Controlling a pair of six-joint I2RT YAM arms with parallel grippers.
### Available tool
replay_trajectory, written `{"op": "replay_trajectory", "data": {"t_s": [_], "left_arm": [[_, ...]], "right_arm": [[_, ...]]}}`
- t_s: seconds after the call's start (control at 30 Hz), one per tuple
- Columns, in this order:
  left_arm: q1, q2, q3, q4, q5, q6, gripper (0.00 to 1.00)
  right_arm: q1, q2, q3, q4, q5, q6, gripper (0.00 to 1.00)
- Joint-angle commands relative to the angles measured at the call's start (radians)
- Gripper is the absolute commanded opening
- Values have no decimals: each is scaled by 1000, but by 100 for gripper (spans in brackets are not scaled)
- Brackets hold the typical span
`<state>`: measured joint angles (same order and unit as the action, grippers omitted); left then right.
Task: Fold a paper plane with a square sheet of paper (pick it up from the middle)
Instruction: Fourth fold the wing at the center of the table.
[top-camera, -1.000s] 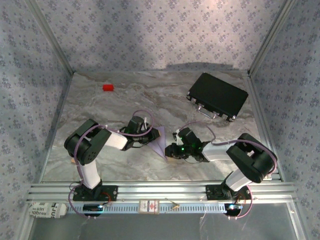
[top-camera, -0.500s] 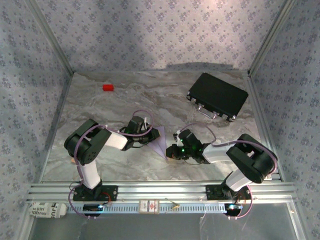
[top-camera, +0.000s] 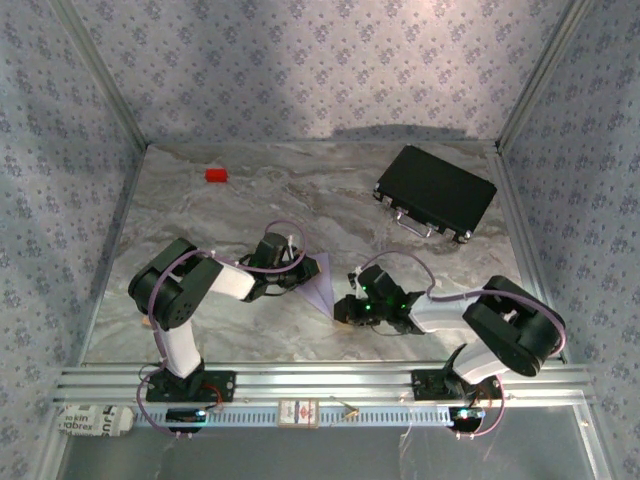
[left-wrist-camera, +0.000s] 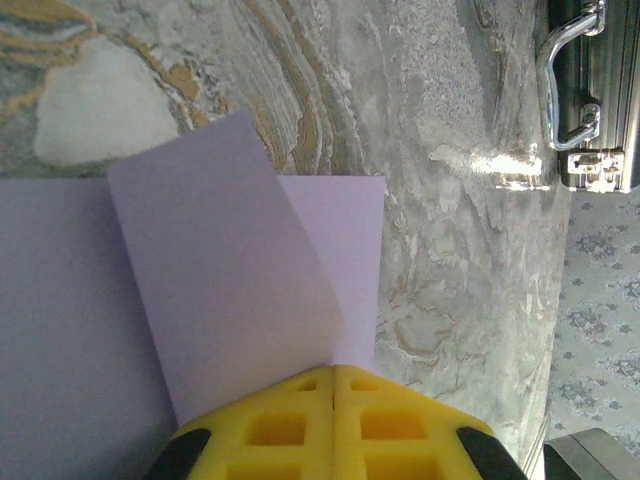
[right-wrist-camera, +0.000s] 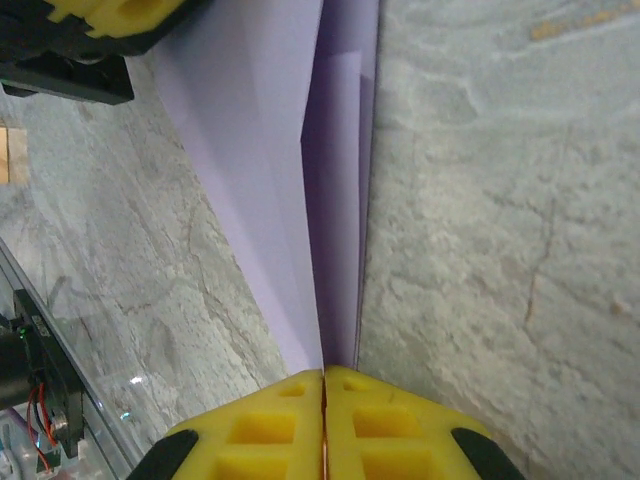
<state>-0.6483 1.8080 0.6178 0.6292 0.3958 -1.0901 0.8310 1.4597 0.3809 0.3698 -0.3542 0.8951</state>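
- Since a second ago: swung the right arm's elbow outward and nearer its base, and drew the right claw (top-camera: 345, 308) from a slight gap to fully clenched on the near tip of the thin pale lilac part-folded paper sheet (top-camera: 320, 283).
- No shift at the left claw (top-camera: 300, 272): clenched on the sheet's side edge, with one flap rising from between the yellow foam pads (left-wrist-camera: 300, 425).
- Lying on the grey marble counter (top-camera: 200, 220), well apart from the black rectangular case (top-camera: 436, 192), on the side of it toward the arm bases.
- Long axis pointing straight away from the right claw, centre fold in line with the shut jaws.
- Likely hinge of the next crease: keeping that line taut, with the right claw nearer the point.
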Motion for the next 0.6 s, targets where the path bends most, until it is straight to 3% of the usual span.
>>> {"op": "replay_trajectory", "data": {"t_s": [0.0,0.1,0.23,0.57], "left_arm": [[6,25,-35,-97,-52,1,5],[6,27,-35,-94,-52,1,5],[7,26,-35,-92,-49,1,5],[3,24,-36,-91,-33,18,5]], "right_arm": [[12,-5,-33,-111,-7,1,6],[16,9,-34,-119,-17,-3,2],[21,11,-44,-110,-18,6,5],[-36,-119,58,-219,13,-69,22]]}}
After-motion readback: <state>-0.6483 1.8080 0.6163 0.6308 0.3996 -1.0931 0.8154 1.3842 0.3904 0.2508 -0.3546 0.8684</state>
